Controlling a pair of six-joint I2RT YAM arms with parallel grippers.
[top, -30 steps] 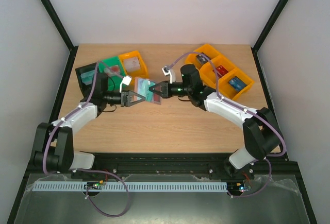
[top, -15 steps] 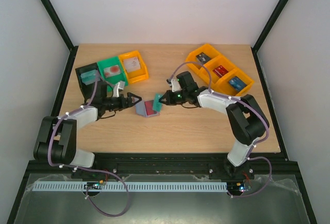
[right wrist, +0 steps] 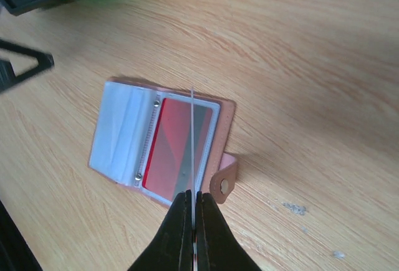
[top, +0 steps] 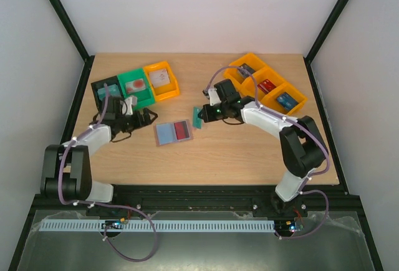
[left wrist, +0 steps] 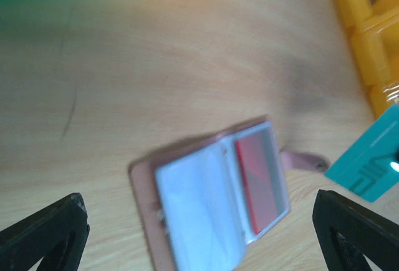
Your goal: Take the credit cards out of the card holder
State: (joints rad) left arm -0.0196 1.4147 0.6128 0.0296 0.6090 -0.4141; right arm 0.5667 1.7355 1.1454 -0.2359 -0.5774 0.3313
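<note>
Right pincer (top: 203, 116) clamped on teal card (top: 197, 118), just beside open card holder's (top: 167, 133) right edge. Left pincer (top: 144, 116) spread wide, apart from its left edge.

Left arm (top: 93, 135) and right arm (top: 267, 118): white shells, black joints, looping purple cables (top: 59, 180).

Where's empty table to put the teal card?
Bare: the table between the card holder and its near edge, and at back between the orange bin and the yellow bins. Crowded: around the holder, between the left gripper and the right gripper's teal card.
</note>
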